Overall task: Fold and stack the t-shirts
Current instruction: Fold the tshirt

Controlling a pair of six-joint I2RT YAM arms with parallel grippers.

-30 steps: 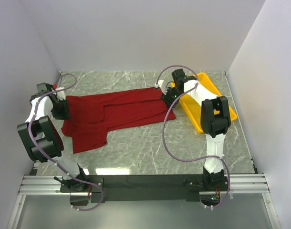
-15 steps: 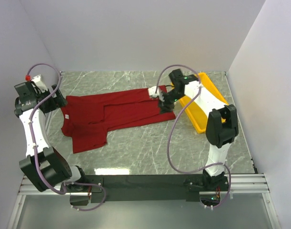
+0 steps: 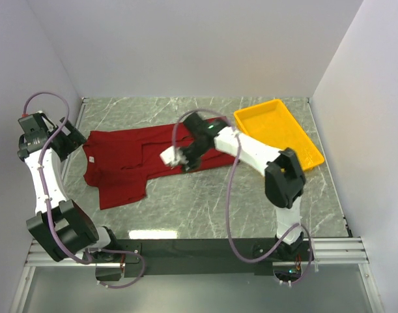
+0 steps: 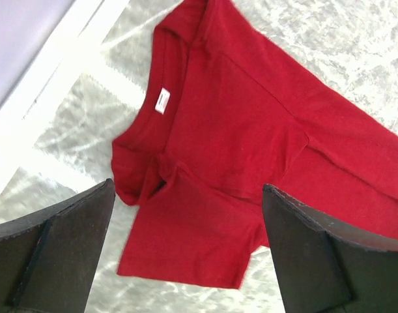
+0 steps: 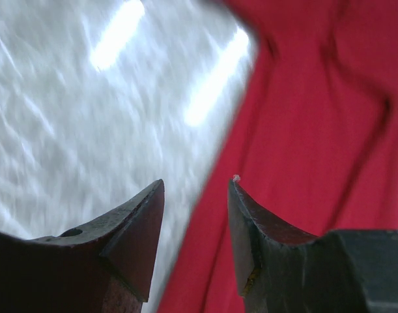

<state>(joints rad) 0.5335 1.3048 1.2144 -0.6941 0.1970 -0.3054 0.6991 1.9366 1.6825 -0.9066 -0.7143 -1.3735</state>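
A red t-shirt (image 3: 143, 151) lies spread on the marble table, collar to the left and one sleeve (image 3: 122, 190) sticking out toward the near side. My left gripper (image 3: 77, 139) hovers high by the collar end, jaws wide open and empty; its wrist view looks down on the shirt (image 4: 251, 111) with the white neck label (image 4: 161, 101). My right gripper (image 3: 187, 162) hangs over the shirt's near edge around mid-length. In its wrist view the jaws (image 5: 197, 182) stand apart above the cloth's edge (image 5: 316, 130), holding nothing.
An empty yellow tray (image 3: 281, 134) sits at the back right of the table. White walls close in the left, back and right sides. The table's left border (image 4: 49, 72) runs just beside the collar.
My left gripper let go of the collar end, opened wide and rose toward the left wall. My right arm swung left from the shirt's tray-side end to its near edge.
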